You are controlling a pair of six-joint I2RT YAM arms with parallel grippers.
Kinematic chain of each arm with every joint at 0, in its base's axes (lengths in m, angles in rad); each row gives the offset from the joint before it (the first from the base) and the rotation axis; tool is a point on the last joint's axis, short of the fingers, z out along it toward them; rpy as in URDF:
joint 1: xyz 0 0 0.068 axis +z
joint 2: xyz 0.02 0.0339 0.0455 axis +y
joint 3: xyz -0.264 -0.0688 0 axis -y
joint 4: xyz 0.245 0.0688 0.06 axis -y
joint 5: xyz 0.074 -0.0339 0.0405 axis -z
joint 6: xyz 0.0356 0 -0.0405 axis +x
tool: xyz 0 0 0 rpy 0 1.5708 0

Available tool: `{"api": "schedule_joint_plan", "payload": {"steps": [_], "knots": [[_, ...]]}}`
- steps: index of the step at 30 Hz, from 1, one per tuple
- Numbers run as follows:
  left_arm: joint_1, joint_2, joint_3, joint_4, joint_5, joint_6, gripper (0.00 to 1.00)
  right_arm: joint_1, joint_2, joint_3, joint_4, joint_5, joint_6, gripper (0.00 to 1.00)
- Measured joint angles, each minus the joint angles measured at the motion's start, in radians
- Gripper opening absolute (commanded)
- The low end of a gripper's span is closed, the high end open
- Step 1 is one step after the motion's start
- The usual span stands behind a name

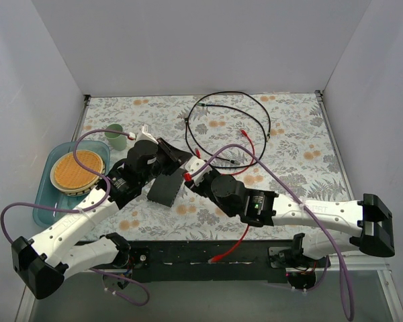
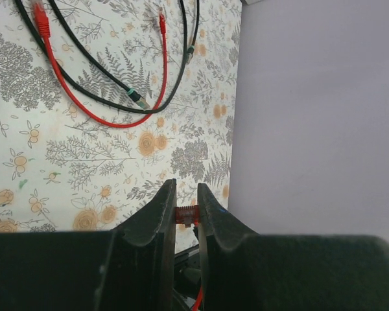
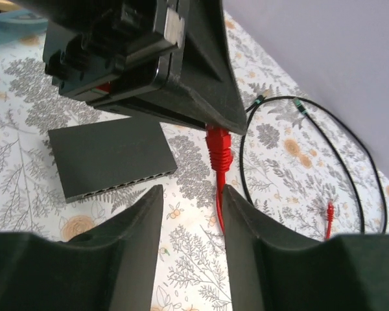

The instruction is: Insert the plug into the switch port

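Left gripper (image 2: 186, 189) is clenched on the red plug (image 2: 187, 215), which looks to be held off the table. Right gripper (image 3: 192, 192) has its jaws apart, straddling the red cable (image 3: 219, 197) just below the plug. Can't tell if it's touching.

Switch (image 3: 110, 159) lies flat on the table. In the top view it's at about 8 o'clock from the plug, just beside it.

Right wrist view:
- Switch long axis runs roughly 8-to-2.
- Port row (image 3: 126, 183) is on the long edge facing about 5 o'clock.
- Plug-and-boot axis runs 12-to-6, with the cable leaving at 6.

My read: the plug axis isn't lined up with the port face yet. Left arm has the plug and is nearer the switch. The plug nose is buried in the fingers, so I can't tell which way it points.
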Motion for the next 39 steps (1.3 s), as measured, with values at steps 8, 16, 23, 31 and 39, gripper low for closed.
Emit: {"api": "schedule_joint_plan", "payload": {"steps": [8,16,23,31,39], "knots": [[0.0,0.0,0.0,-0.032,-0.014,-0.018,0.0,0.037,0.013,0.0,0.106,0.16,-0.092,0.47],[0.0,0.0,0.002,-0.038,-0.014,-0.025,0.0,0.037,0.034,0.0,0.122,0.167,-0.111,0.47],[0.0,0.0,0.002,-0.038,-0.014,-0.035,0.0,0.039,0.033,-0.001,0.132,0.144,-0.107,0.47],[0.0,0.0,0.002,-0.038,-0.014,-0.04,0.0,0.045,0.052,-0.001,0.138,0.14,-0.103,0.46],[0.0,0.0,0.002,-0.038,-0.013,-0.042,0.0,0.045,0.101,-0.001,0.165,0.174,-0.109,0.39]]}}
